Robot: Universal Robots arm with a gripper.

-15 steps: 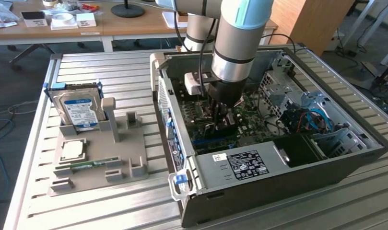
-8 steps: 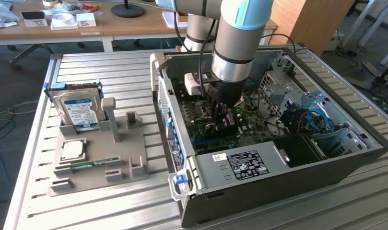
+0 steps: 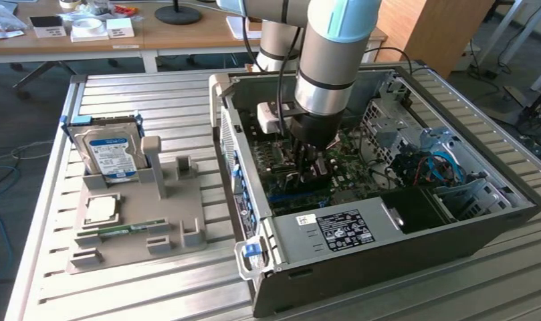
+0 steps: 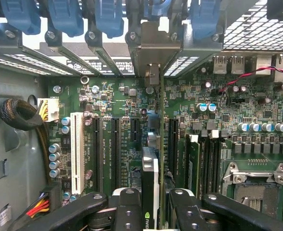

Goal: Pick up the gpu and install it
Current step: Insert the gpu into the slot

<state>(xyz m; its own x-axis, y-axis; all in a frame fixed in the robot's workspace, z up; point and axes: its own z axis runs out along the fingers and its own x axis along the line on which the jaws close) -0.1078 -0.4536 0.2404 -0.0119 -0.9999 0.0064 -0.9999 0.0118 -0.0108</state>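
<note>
Gripper, black-fingered, lowered into the open computer case and closed on the gpu, which stands edge-on between the fingers over the motherboard, its metal end bracket reaching up to the rear slot openings under the blue retaining clips. Whether the card's lower edge is seated in a slot cannot be told. Case contents: green motherboard with black expansion slots and one white slot, an open CPU socket, a memory stick upright in its slot near the card, a black-sleeved cable bundle, a grey power supply with a black label, and blue cables by the drive cage. Outside the case, on the exterior view's left: a grey parts fixture holding a hard drive with a blue-white label upright, a processor lying flat, and a narrow green memory stick. Surface: slatted metal table. Room: a wooden desk with small boxes and a lamp base behind, grey floor with loose cables. In the exterior view the arm hides the gripper's tips and most of the card.
</note>
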